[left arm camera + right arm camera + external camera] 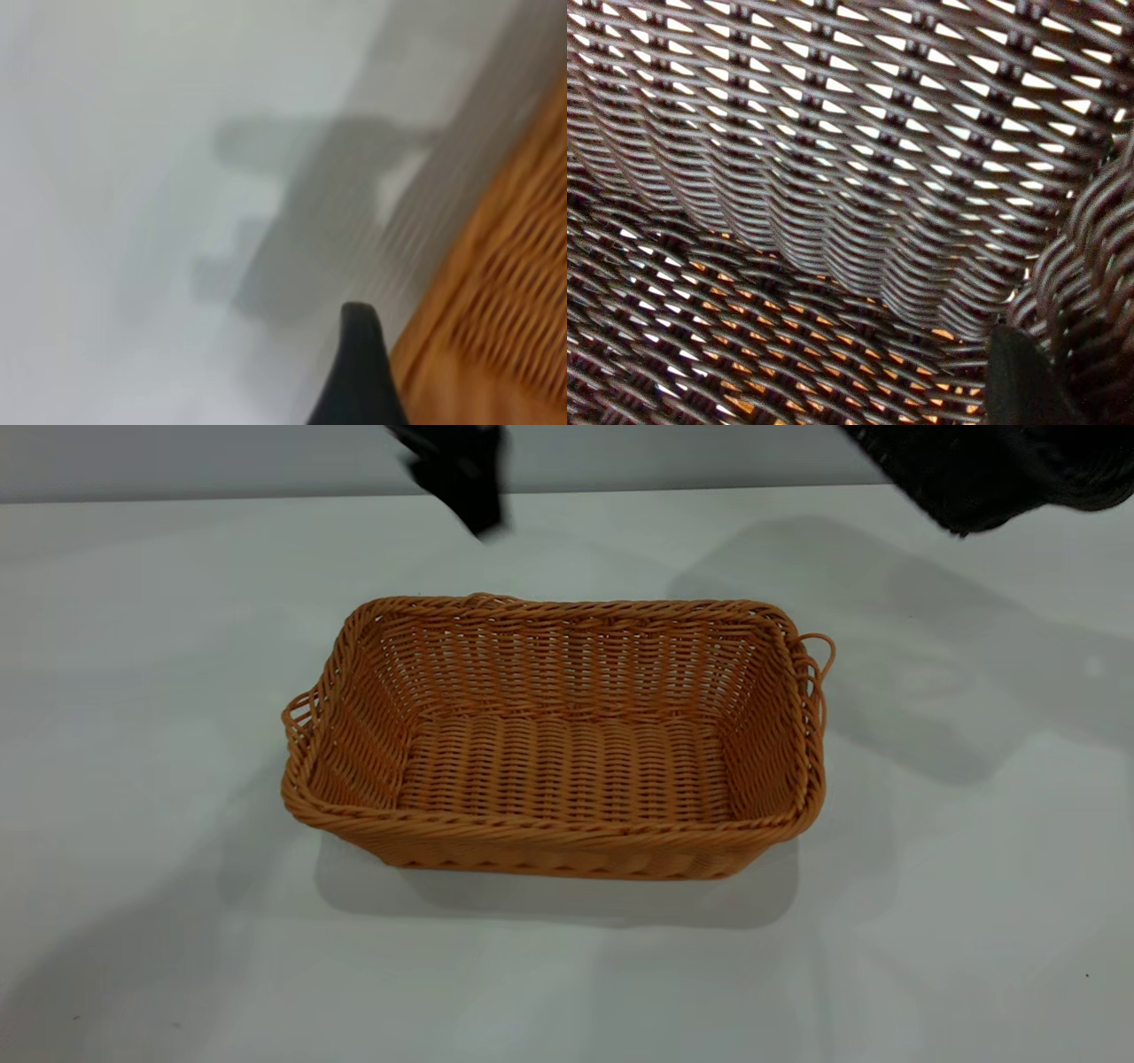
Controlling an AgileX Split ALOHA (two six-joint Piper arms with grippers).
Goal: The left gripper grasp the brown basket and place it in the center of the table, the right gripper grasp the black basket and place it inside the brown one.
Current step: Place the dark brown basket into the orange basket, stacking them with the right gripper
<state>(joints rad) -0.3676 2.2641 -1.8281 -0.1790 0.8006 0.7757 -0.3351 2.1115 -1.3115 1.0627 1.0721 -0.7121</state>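
While the brown basket (558, 735) sits upright mid-table (133, 779), I see my left gripper (461, 469) raised behind it, grip unreadable. My right gripper (1028, 381) holds the black basket (992, 469) aloft by its rim at the far right.

The left end effector (461, 474) is showing in the exterior view as a black, angular, matte shape, its edges smeared and its details too blurred to make out. In the left wrist view one of its fingers (359, 372) is appearing as a dark, tapering piece with a rounded tip. In the right wrist view a finger (1023, 381) of the right end effector is showing as a plain, matte black, rounded tab.
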